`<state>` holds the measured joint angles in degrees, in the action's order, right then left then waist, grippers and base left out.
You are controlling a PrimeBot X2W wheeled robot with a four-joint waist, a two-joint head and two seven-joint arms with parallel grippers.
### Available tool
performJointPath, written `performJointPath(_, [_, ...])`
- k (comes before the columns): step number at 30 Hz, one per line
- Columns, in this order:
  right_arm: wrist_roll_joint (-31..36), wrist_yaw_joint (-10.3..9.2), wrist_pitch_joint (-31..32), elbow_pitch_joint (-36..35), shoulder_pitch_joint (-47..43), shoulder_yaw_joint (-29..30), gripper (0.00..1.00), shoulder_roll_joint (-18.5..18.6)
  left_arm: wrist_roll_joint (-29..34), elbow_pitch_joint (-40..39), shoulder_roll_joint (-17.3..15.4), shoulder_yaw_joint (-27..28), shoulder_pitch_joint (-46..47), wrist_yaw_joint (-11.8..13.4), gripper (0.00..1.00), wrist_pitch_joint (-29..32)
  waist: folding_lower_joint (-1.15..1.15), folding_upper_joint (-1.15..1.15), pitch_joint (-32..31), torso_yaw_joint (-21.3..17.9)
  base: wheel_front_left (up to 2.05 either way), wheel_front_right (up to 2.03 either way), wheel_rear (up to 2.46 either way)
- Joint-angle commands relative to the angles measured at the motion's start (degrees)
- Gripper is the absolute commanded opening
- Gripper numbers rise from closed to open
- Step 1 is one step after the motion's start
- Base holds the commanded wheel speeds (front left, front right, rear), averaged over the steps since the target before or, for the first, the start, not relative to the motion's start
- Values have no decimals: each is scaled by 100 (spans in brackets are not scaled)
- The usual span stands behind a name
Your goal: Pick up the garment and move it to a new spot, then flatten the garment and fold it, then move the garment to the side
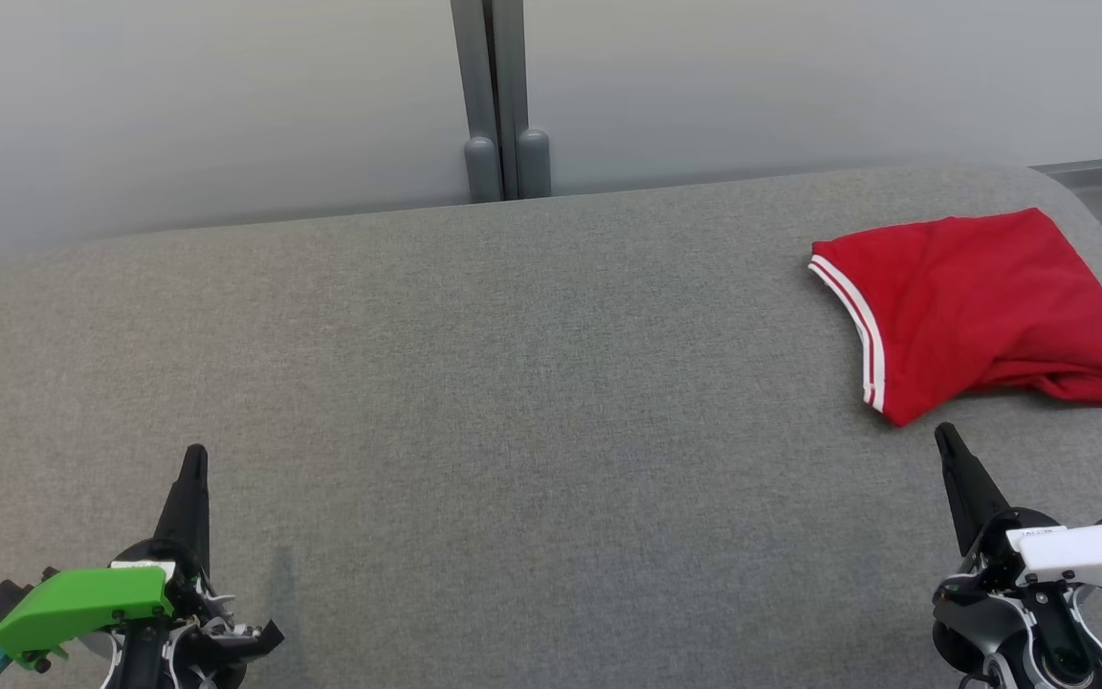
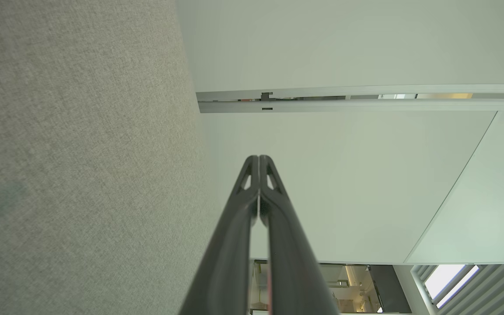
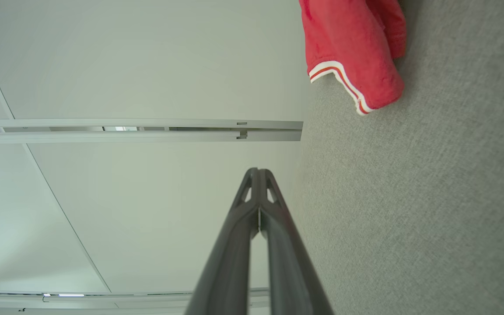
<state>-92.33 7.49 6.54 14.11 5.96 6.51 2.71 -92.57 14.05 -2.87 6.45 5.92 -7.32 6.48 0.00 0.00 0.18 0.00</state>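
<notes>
head view: a broad grey woven surface (image 1: 513,402) with a rounded far edge. pale frosted wall panels (image 1: 207,105) stand behind it, split by a grey double post (image 1: 503,96). the red garment (image 1: 977,306) lies at the far right of the surface, folded into a thick, rough bundle. a white double stripe runs down its left hem and loose layers bunch at its near right corner. the green-capped left gripper (image 1: 195,457) sits low left, jaws pressed together, well apart from the garment. the white-capped right gripper (image 1: 946,438) sits low right, jaws pressed together too, tip near the garment's near corner but not touching it.

left wrist view: the jaws meet at the tips with nothing between them. grey weave runs down the left and pale panels fill the right. at the bottom there's a lit room (image 2: 344,284) and a slatted window (image 2: 453,284).

right wrist view: jaws closed tip to tip, empty. the grey surface is on the right. at the top the garment's striped corner comes up close, fuzzy, its edge rolled over, where the head view gives the whole bundle.
</notes>
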Motion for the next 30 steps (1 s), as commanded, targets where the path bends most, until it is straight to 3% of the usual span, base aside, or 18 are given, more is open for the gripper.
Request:
performJointPath(1, [-18, 0, 18, -26, 48, 12, 0, 32, 18, -5, -18, 20, 65, -34, 0, 20, 0, 0, 0, 0, 0, 0, 0])
performJointPath(30, [-18, 0, 18, -26, 48, 12, 0, 32, 26, -6, -14, 24, 66, -34, 0, 25, 0, 0, 0, 0, 0, 0, 0])
